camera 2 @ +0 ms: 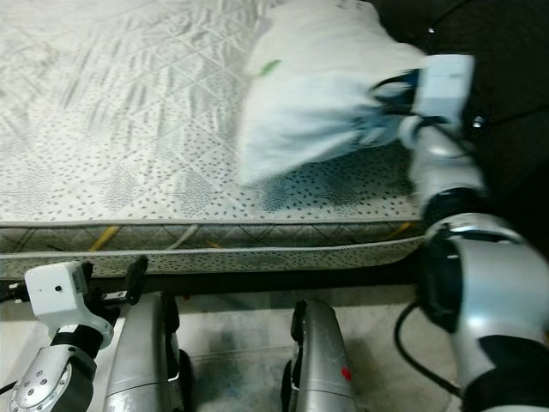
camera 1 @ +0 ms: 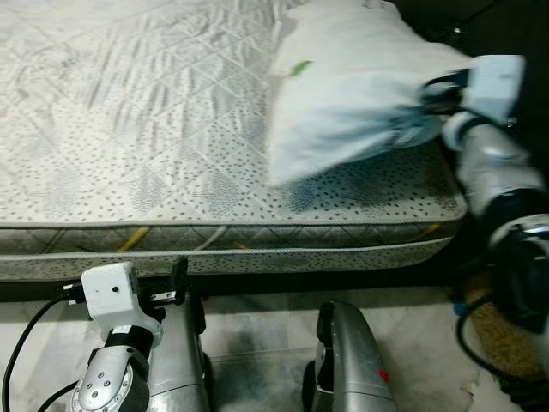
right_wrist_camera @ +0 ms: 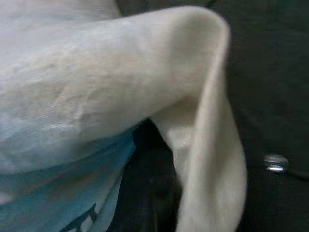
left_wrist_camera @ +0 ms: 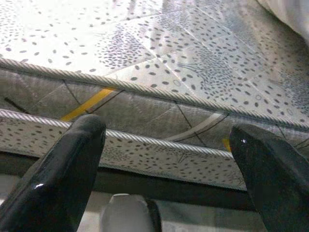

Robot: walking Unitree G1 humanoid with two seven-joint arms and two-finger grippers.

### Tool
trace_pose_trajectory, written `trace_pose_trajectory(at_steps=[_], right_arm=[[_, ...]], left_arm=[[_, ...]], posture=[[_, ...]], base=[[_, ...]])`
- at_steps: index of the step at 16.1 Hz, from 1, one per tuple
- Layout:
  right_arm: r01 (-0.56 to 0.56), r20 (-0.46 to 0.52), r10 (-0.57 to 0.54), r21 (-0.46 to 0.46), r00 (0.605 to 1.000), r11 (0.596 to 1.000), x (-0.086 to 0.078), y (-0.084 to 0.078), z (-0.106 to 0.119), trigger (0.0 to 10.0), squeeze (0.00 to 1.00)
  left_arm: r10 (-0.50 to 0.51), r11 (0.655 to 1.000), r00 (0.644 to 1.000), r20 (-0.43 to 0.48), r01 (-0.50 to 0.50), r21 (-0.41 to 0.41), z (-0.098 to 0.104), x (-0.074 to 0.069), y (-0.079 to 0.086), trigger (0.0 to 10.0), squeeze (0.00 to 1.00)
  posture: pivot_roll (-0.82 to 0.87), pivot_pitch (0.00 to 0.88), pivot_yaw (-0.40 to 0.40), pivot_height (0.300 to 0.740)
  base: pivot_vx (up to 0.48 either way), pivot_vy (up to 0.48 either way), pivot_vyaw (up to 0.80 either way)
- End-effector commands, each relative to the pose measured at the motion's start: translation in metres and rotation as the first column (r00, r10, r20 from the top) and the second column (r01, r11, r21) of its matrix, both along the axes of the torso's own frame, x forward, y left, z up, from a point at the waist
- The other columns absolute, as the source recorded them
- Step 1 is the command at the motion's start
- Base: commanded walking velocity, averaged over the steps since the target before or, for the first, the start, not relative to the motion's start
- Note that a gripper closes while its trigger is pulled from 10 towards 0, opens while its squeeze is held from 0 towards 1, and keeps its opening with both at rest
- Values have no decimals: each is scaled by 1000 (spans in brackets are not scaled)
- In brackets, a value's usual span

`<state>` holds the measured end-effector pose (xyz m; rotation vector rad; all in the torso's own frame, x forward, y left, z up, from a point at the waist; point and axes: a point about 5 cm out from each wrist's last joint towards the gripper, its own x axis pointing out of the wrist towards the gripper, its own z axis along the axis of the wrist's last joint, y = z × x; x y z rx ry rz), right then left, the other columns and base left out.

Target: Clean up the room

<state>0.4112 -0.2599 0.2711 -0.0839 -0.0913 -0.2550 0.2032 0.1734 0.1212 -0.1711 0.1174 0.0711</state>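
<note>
Right gripper [camera 1: 433, 99] clamps the white pillow [camera 1: 352, 81] above the mattress [camera 1: 129, 129] near its right edge — carry it level, set down flat; left gripper [left_wrist_camera: 164, 159] hangs spread at the mattress side

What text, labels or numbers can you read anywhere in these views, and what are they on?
No text can be read.
Pillow: a small green printed mark near one edge, no lettering.
Pillow, right wrist view: dark marks on a blue patch, cut off and blurred, not readable.
Mattress: only a speckled quilted pattern, no lettering.
Robot leg: a small red mark, too small to read.
</note>
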Motion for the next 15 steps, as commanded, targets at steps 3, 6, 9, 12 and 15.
trace_pose_trajectory(at_steps=[3,6,9,12,15], right_arm=[[163,82,-162,-5,983,987,-18,-47,13,0,0],[221,49,-222,26,974,975,-30,-67,-14,0,0],[282,19,-285,90,958,955,-42,-77,-45,0,0],[327,5,-330,103,944,939,-56,-85,-74,0,0],[310,-1,-311,86,950,947,-63,-76,-99,0,0]], left_arm=[[-7,1000,1000,-7,7,7,-3,0,0,10000,0],[-22,1000,1000,-5,22,4,-4,3,-2,10000,0],[-29,1000,1000,-4,29,5,-4,4,-1,10000,0],[-30,1000,1000,-6,30,7,-4,4,0,10000,0],[-39,999,999,-7,39,6,-5,6,-1,10000,0]], posture=[[74,123,-59,540],[62,124,-38,540],[58,123,-26,540],[52,122,-22,540],[42,121,-16,540]], base=[[0,0,0],[0,0,0],[0,0,0],[0,0,0],[0,0,0]])
